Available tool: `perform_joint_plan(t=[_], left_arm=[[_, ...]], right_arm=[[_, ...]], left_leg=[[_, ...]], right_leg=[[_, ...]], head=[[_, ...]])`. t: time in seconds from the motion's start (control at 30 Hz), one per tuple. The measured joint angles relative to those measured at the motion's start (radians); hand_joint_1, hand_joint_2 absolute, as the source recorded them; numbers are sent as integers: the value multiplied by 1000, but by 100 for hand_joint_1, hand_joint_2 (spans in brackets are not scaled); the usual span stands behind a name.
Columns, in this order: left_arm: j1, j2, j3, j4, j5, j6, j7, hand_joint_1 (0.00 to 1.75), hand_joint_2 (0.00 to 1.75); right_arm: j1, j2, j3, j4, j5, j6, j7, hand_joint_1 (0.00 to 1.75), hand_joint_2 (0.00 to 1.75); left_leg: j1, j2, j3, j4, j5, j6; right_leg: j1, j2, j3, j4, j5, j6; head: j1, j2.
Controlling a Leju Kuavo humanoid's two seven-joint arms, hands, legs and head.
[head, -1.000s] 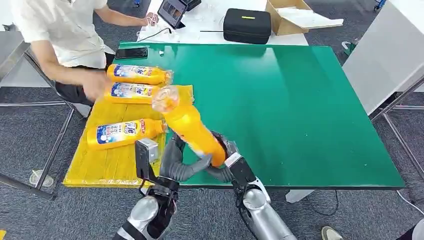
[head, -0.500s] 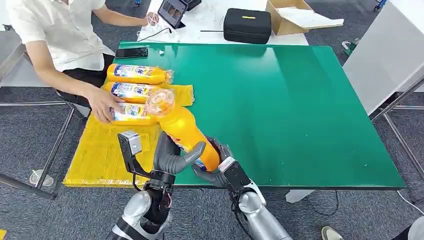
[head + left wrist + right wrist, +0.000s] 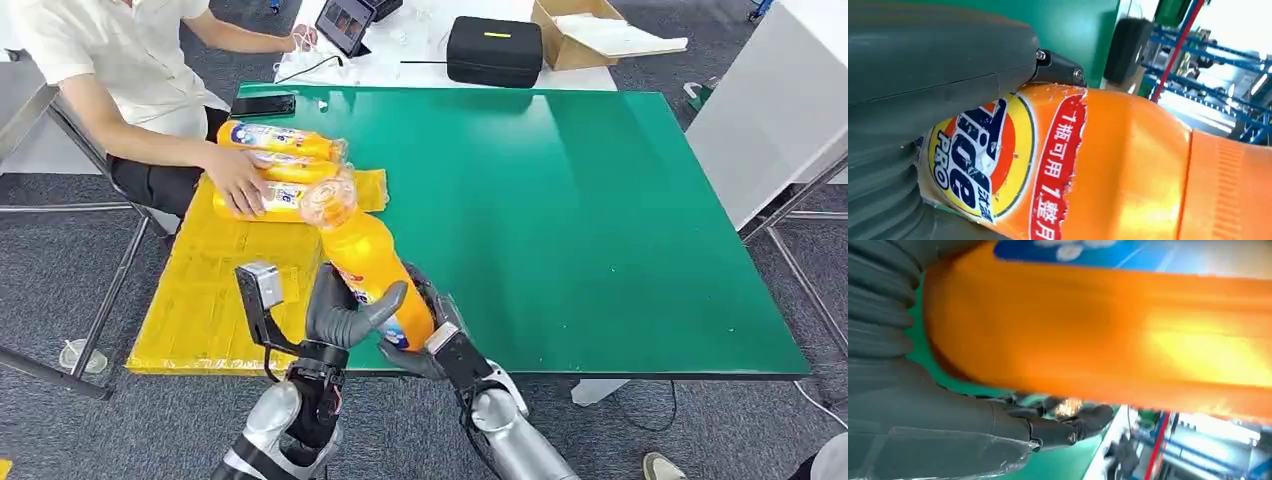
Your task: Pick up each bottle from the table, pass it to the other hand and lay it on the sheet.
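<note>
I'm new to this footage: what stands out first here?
An orange bottle held tilted between the left hand and right hand at the green table's near edge. Beyond it, a person's hand rests on bottles lying on the yellow sheet.

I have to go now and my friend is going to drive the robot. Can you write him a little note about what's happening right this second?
Left hand: grips the orange detergent bottle low on its body.
Right hand: holds the same bottle at its base; the pass is under way.
The bottle is tilted, cap end over the yellow sheet.
Bottles on the sheet: bunched at its far end, under a person's hand.
Left: right hand lets go, left lays the bottle on the sheet.
</note>
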Motion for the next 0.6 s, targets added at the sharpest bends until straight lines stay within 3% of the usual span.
perform_joint_plan(t=[0.1,0.23,0.4,0.47,0.5,0.53,0.6], left_arm=[[5,8,2,-3,-63,58,-3,175,175],[42,35,34,-38,-161,127,-13,175,175],[80,70,94,-93,-300,274,-45,175,175],[91,84,120,-107,-370,328,-43,112,175],[96,93,132,-114,-419,348,-37,112,175],[100,105,140,-117,-481,363,-25,143,175],[104,129,148,-118,-631,378,20,155,175]], right_arm=[[19,0,-4,0,45,-137,-25,0,0],[73,-2,-68,-29,232,-475,-82,0,0],[177,15,-295,-196,572,-535,-87,0,0],[215,20,-383,-258,640,-535,-87,0,0],[232,21,-439,-295,643,-535,-87,0,0],[248,22,-489,-334,635,-535,-87,0,0],[269,22,-557,-393,607,-538,-87,0,0]], left_leg=[[0,0,0,0,0,0],[0,0,0,0,0,0],[0,0,-1,0,-1,0],[0,-2,-1,0,-1,0],[0,-2,-1,0,-1,0],[0,-2,-1,0,-1,0],[0,-1,-1,0,-1,0]], right_leg=[[0,0,0,0,0,0],[0,0,0,0,0,0],[0,0,-1,0,-1,0],[0,-1,0,0,-1,0],[0,-1,0,0,-1,0],[0,-1,0,0,-1,0],[0,-1,0,0,-1,0]], head=[[0,0],[0,0],[0,0],[0,0],[0,0],[0,0],[0,0]])
